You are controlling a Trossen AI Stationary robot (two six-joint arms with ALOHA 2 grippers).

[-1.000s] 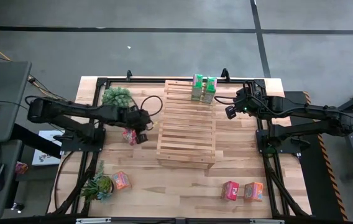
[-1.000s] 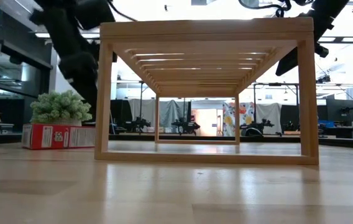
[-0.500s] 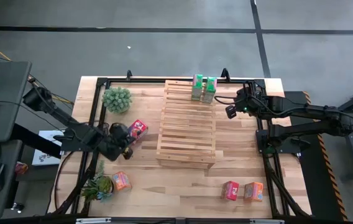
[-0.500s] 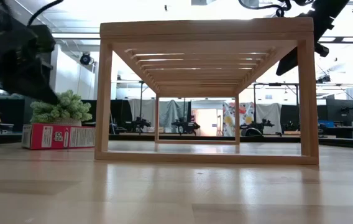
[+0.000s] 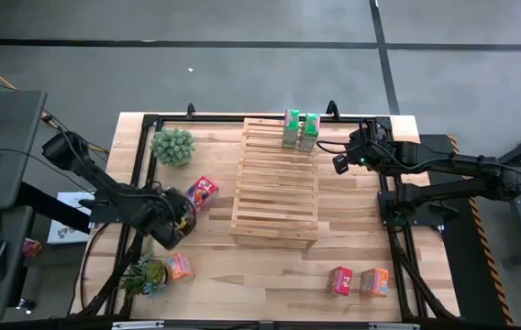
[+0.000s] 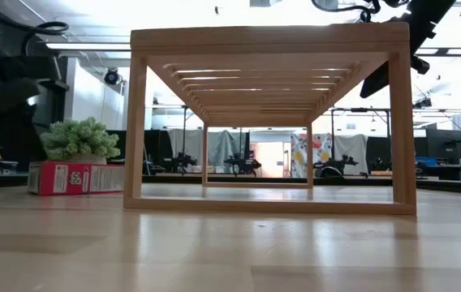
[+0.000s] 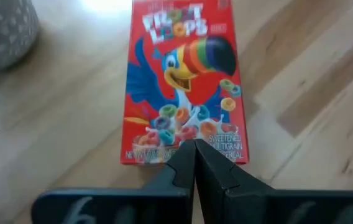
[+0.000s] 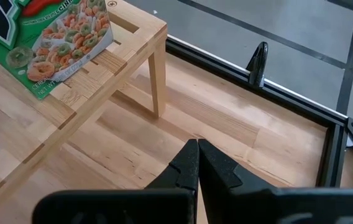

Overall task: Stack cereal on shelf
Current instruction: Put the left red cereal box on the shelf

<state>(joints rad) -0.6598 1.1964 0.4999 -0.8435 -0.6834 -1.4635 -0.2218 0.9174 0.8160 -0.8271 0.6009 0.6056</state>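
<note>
Red cereal box (image 7: 184,87) is lying flat just ahead of left gripper (image 7: 194,163), fingers pressed together, empty; only the left wrist view is not showing the shelf (image 5: 275,183).

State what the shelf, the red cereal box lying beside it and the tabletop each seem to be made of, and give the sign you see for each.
Shelf: pale, seemingly unpainted wood; separate slats and square legs with visible grain.
Red cereal box: thin printed cardboard, apparently slightly glossy; flat face, crisp edges, colour print.
Tabletop: wood planks, smooth and probably sealed; grain and plank seams show, with a soft sheen in the low view.
</note>
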